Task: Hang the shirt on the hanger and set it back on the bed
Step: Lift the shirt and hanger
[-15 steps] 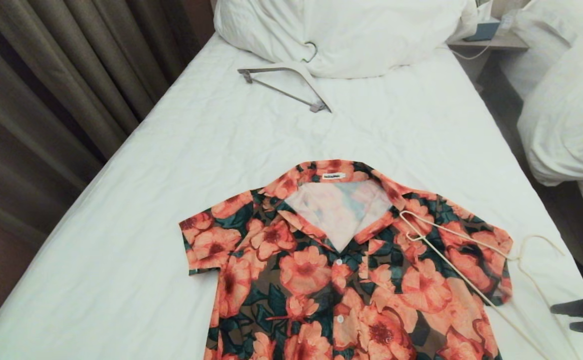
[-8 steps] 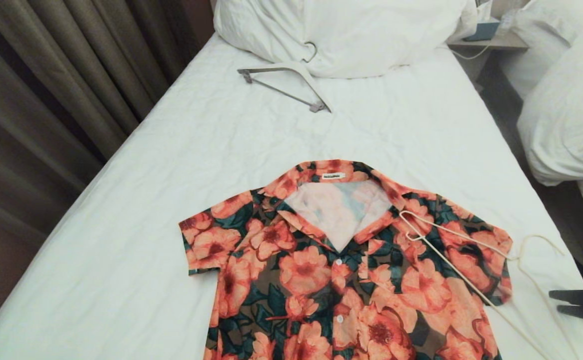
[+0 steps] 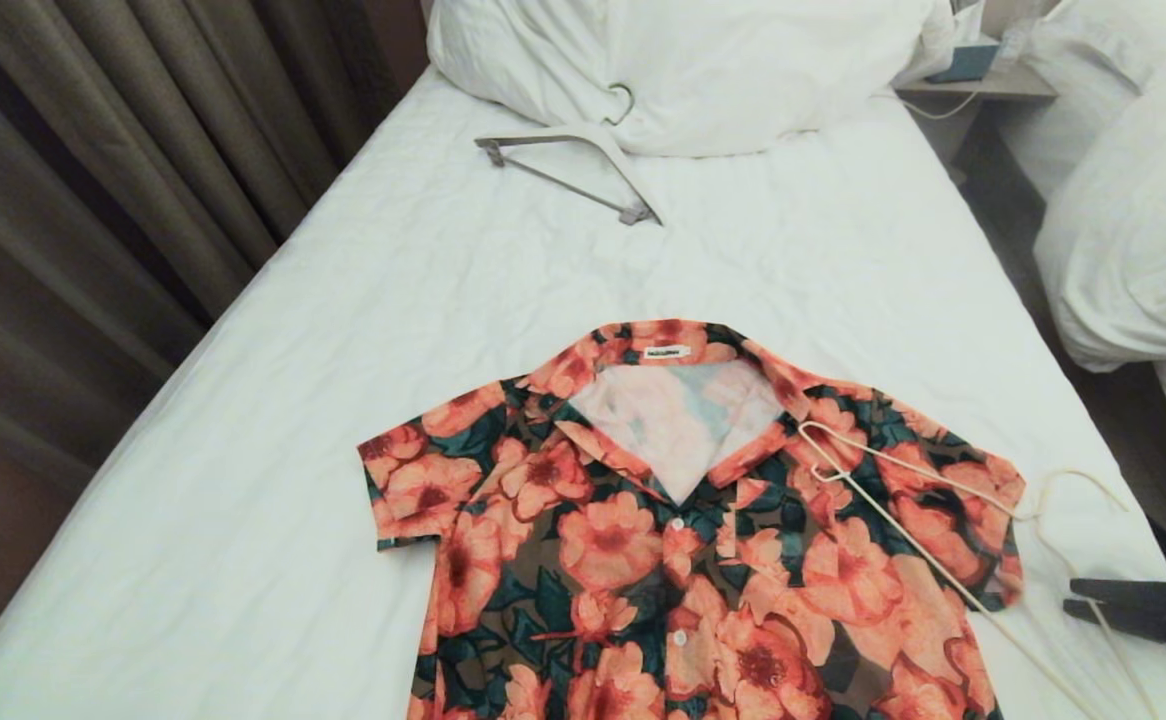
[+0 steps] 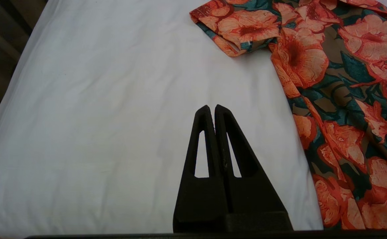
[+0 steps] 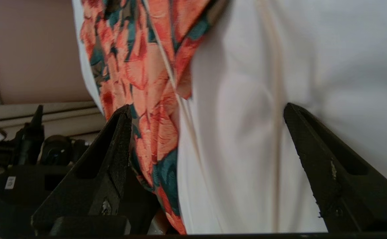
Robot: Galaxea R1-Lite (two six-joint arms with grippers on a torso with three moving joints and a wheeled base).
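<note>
- The short-sleeved, collared shirt (image 3: 683, 530) with large coral-orange flowers on dark green and brown is laid flat and face up on the near half of the bed, collar open towards the pillow end, small white neck label showing.
- The thin cream-white wire hanger (image 3: 953, 510) is laid across the shirt's shoulder on the robot's right, one corner on the fabric near the collar and the small hook out on the sheet; it is not threaded into the shirt.
- The task is judged to be barely begun: the hanger has yet to be picked up and fed into the neck opening, and the hung shirt set down again.
- The right gripper (image 5: 206, 113) is seen at the bed's right edge just beside the hook, its jaws spread wide and empty; one wire appears to run between them, though blur leaves this unsure.
- The left gripper (image 4: 211, 108) is held over bare sheet beside the shirt's other sleeve, jaws pressed together on nothing.
- The long bed with its smooth white sheet (image 3: 343, 330) carries a bunched white duvet heap (image 3: 683, 60) at its head.
- A thicker white hanger with a grey bar (image 3: 573, 170) lies before that heap, well apart from the shirt and in nobody's way.
- Brown curtains (image 3: 113, 160) hang on the left; a neighbouring bed with rumpled bedding (image 3: 1133, 230) is seen on the right.
</note>
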